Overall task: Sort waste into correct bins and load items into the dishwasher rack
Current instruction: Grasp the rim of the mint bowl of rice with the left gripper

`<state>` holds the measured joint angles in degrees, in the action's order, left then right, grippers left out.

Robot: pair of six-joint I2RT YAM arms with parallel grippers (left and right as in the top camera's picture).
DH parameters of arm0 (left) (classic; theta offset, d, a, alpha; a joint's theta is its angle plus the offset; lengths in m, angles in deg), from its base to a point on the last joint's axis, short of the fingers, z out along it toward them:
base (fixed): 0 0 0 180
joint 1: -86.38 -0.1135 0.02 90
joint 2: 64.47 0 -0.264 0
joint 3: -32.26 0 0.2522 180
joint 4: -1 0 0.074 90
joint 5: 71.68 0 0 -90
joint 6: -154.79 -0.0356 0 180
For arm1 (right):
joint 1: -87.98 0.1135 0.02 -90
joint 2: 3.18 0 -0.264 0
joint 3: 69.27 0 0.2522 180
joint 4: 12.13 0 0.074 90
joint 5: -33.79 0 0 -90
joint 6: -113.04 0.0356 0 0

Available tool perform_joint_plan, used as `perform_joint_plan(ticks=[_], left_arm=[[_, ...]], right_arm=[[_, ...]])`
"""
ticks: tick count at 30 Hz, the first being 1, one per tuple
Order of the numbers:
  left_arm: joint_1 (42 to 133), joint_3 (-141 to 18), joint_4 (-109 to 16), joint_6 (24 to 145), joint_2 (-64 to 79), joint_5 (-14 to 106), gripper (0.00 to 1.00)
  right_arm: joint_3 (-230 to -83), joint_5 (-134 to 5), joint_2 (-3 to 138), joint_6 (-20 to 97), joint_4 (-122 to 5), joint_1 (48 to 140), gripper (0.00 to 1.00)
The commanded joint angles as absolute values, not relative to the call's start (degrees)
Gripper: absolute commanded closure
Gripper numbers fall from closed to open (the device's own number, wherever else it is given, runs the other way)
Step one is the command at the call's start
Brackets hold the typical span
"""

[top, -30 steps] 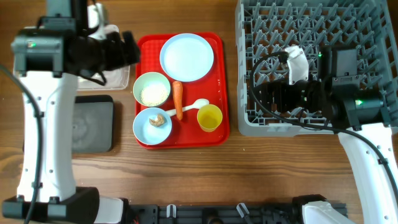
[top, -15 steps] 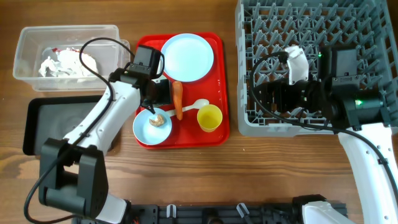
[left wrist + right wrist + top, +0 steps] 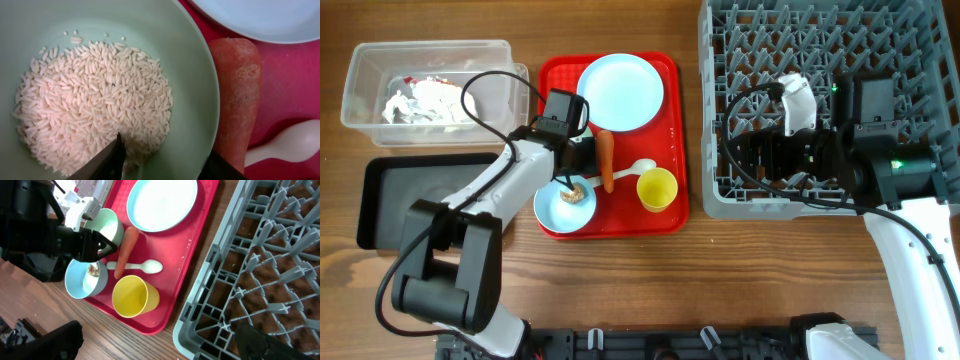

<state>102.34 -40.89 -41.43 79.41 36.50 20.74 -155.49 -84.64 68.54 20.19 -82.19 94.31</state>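
My left gripper [image 3: 582,150] [image 3: 165,167] is open and straddles the rim of the pale green bowl [image 3: 195,75], one finger in the white rice [image 3: 90,100], the other outside beside the orange carrot [image 3: 237,95]. The overhead view hides this bowl under the wrist; the right wrist view shows it [image 3: 107,225]. On the red tray [image 3: 670,120] lie the light blue plate [image 3: 620,92], carrot [image 3: 606,160], white spoon [image 3: 642,167], yellow cup [image 3: 657,188] and light blue bowl [image 3: 560,205] with a brown scrap [image 3: 575,190]. My right gripper [image 3: 740,160] [image 3: 155,342] is open and empty over the grey rack's [image 3: 840,60] front left corner.
The clear tub [image 3: 365,60] at the back left holds crumpled white paper with a red piece [image 3: 420,100]. The black tray [image 3: 400,200] lies in front of it. The rack fills the right side, its left wall close to the red tray.
My left arm swung from above the clear tub over to the red tray and came down onto the green bowl. The right arm has not moved.
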Motion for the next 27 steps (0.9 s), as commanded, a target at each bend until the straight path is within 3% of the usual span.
perform_joint_plan(ticks=[1,2,4,7,11,22,27], left_arm=[[102.3,-40.4,-40.3,78.5,37.6,19.7,0.54],[102.3,-40.4,-39.5,78.5,37.6,19.7,0.56],[102.3,-40.4,-37.1,78.7,37.6,19.8,0.73],[102.3,-40.4,-33.3,80.7,37.5,20.0,0.87],[102.3,-40.4,-33.1,80.7,37.5,20.0,0.96],[102.3,-40.4,-33.7,80.0,35.6,24.5,0.96],[102.3,-45.7,-43.7,80.0,33.2,24.3,0.96]], right_arm=[[-155.3,-84.6,69.0,20.7,-82.1,94.5,0.0],[-155.3,-84.6,69.0,20.7,-82.1,94.5,0.0],[-155.3,-84.5,69.0,20.7,-82.1,94.5,0.0],[-155.3,-84.5,69.0,20.7,-82.1,94.5,0.0],[-155.3,-84.5,69.0,20.7,-82.0,94.5,0.01],[-155.3,-84.5,69.0,20.6,-82.1,94.5,0.0],[-155.3,-84.5,69.0,20.6,-82.0,94.5,0.0]])
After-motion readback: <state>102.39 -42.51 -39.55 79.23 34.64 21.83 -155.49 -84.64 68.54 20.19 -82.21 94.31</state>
